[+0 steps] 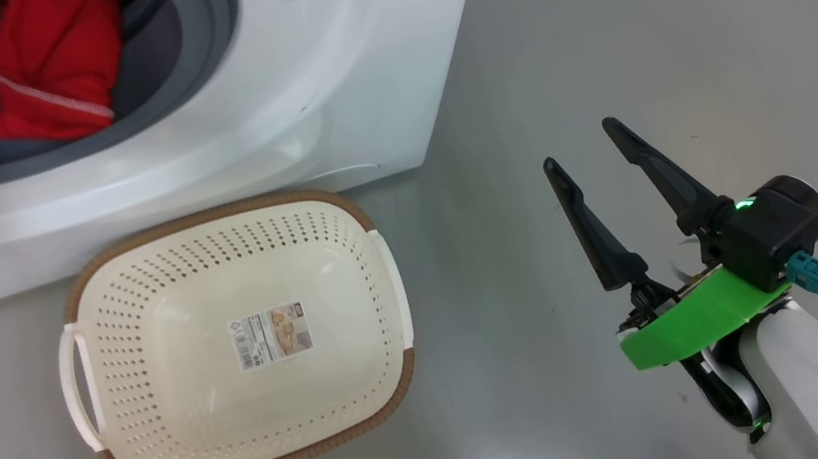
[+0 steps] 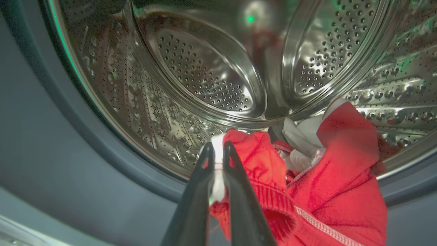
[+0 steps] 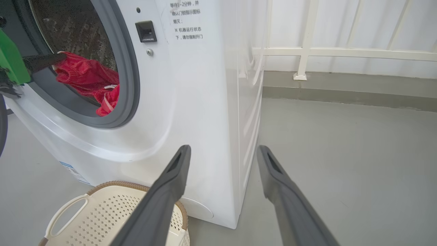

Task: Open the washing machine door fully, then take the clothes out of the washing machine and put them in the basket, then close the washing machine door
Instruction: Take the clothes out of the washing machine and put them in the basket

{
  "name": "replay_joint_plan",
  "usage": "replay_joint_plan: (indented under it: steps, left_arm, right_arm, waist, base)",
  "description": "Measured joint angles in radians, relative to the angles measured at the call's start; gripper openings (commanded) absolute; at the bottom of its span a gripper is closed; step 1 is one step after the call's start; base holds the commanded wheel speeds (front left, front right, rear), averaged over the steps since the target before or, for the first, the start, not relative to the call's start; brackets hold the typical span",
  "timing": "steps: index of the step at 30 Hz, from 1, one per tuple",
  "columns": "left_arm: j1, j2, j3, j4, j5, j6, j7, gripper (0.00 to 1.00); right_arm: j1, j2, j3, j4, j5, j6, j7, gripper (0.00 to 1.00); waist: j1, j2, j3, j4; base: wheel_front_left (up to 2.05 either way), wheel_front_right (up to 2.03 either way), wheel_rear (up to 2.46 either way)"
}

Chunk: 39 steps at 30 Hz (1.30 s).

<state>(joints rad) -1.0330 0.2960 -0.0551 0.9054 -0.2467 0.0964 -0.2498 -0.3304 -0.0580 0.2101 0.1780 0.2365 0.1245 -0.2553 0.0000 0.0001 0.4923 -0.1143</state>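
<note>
The left claw point(image 2: 217, 147) is closed on a thin strip of white trim at the edge of the clothes point(image 2: 334, 177), which lie heaped at the front of the drum point(image 2: 205, 78), partly over the grey ring point(image 2: 51, 136) of the washer point(image 1: 320, 95). That pinch looks slight: if the pull is quick, the trim may slide out from between the fingers and the cloth drop back. The red pieces seem tangled, so one may drag another over the ring and spill it onto the floor point(image 1: 587, 0) beside the basket point(image 1: 92, 270), which sits empty just below the opening. Fabric could also catch on the ring's lip. The right claw point(image 1: 579, 144) hangs open, well off to the side, too far to help.
</note>
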Motion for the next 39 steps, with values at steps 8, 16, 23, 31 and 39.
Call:
replay_joint_plan:
  steps: [8, 16, 23, 31, 39]
  left_arm:
    - [0.140, -0.006, 0.053, -0.180, -0.009, -0.009, -0.003, 0.00]
    - [0.254, -0.027, 0.076, -0.317, -0.005, -0.018, -0.004, 0.00]
    - [0.355, -0.042, 0.084, -0.434, 0.007, -0.018, -0.004, 0.00]
    - [0.470, -0.070, 0.075, -0.548, 0.008, -0.009, -0.004, 0.00]
    - [0.592, -0.090, 0.063, -0.696, 0.008, 0.012, 0.009, 0.00]
  right_arm:
    - [0.019, -0.001, -0.002, 0.004, 0.000, 0.000, 0.000, 1.00]
    - [0.034, -0.003, -0.006, 0.007, 0.000, 0.000, 0.000, 1.00]
    - [0.063, -0.002, -0.011, 0.017, 0.000, 0.000, 0.000, 1.00]
    - [0.093, -0.001, -0.013, 0.026, 0.000, 0.000, 0.000, 1.00]
    - [0.126, 0.000, -0.029, 0.033, 0.000, 0.000, 0.000, 1.00]
  waist:
    - [0.0000, 0.0000, -0.042, 0.007]
    - [0.0000, 0.0000, -0.094, 0.008]
    - [0.0000, 0.0000, -0.141, 0.013]
    - [0.0000, 0.0000, -0.199, 0.022]
    - [0.0000, 0.0000, -0.257, 0.029]
  base:
    - [0.00, 0.00, 0.00]
    - [0.00, 0.00, 0.00]
    - [0.00, 0.00, 0.00]
    - [0.00, 0.00, 0.00]
    - [0.00, 0.00, 0.00]
